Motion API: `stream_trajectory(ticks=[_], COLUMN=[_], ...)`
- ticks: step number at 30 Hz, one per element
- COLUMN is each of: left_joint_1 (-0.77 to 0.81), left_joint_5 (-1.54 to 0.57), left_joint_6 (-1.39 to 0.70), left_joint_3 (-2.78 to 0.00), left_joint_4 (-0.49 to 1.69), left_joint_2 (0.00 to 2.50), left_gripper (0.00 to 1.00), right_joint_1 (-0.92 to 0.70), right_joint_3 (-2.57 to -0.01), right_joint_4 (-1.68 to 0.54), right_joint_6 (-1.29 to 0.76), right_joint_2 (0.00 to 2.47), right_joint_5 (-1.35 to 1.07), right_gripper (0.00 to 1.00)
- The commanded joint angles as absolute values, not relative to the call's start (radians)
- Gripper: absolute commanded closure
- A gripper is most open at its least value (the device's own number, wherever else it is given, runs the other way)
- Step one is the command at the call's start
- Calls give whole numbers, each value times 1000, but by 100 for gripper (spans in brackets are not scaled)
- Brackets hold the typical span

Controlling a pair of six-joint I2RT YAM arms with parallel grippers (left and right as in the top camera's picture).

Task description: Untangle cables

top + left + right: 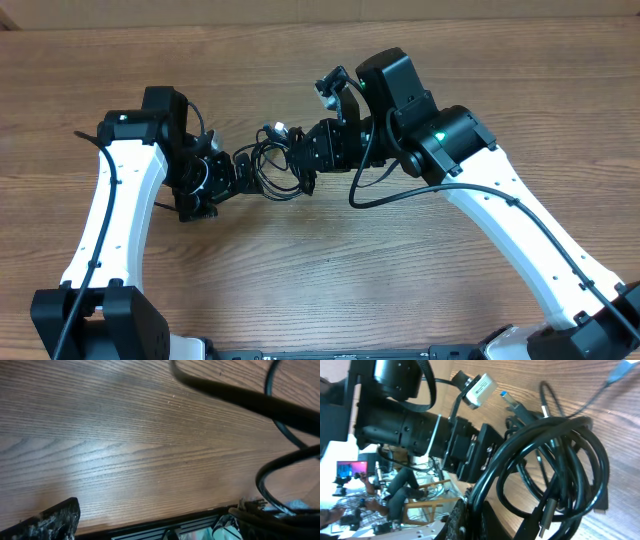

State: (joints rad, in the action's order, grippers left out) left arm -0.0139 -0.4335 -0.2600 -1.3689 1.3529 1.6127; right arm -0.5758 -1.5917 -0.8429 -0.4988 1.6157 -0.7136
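Cables [272, 160] hang in a black tangled coil above the bench [330, 260], and much of the tangle is hard to read. From overhead the loops merge into one dark clump, and both wrists cover its edges.

The right wrist view shows the coil [555, 460] best, as several loops stacked over each other. A silver plug [547, 519] hangs at the lower edge of the cables and a blue-tipped plug [509, 396] pokes out at their top. A second blue end is cut off by the frame corner.

The left wrist view catches only a few strands [240, 399], blurred by closeness and running out of frame. Which loops of the cables they belong to cannot be told.

At the right edge of the cables the right fingers [303, 165] are clenched. Seen from their own wrist, the right fingers [475, 520] are a dark mass at the bottom with a strand of the coil running down into them. They grip the cables, though the exact pinch point is hidden.

At the left edge of the cables the left fingers [222, 186] are spread wide and hold nothing. One fingertip [57, 520] shows over bare bench, apart from the cables. The other is lost in blur under the strands.
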Motion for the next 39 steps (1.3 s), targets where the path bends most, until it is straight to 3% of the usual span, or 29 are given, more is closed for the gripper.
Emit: stream_trajectory(ticks=[1,3,8,16,21,22,25,30,39], left_joint_1=[-18,-18,-18,-18,-18,-18,-18,-18,-18], left_joint_5=[-446,-445,-450,-788,-789,-791,-817,-882,-892], left_joint_6=[-259,-258,-270,-33,-19,5,68,135,218], left_joint_3=[-1383,-1383,-1383,-1383,-1383,-1383,-1383,-1383,-1383], left_joint_4=[1333,1322,1303,1273,1275,1279,1296,1309,1351], left_joint_2=[1618,1618,1618,1618,1618,1618,1618,1618,1618], left_gripper=[0,1,27,32,65,65,51,36,23], right_joint_1=[-572,-572,-572,-575,-579,-581,-584,-585,-589], right_joint_3=[-1617,-1617,-1617,-1617,-1617,-1617,-1617,-1617,-1617], right_joint_4=[-831,-820,-820,-822,-822,-822,-825,-841,-843], right_joint_6=[-531,-531,-531,-531,-530,-527,-527,-527,-535], right_joint_2=[1605,1605,1605,1605,1605,1605,1605,1605,1606], right_joint_5=[-765,-773,-814,-821,-821,-821,-813,-813,-753], right_gripper=[96,96,96,96,96,96,96,96,96])
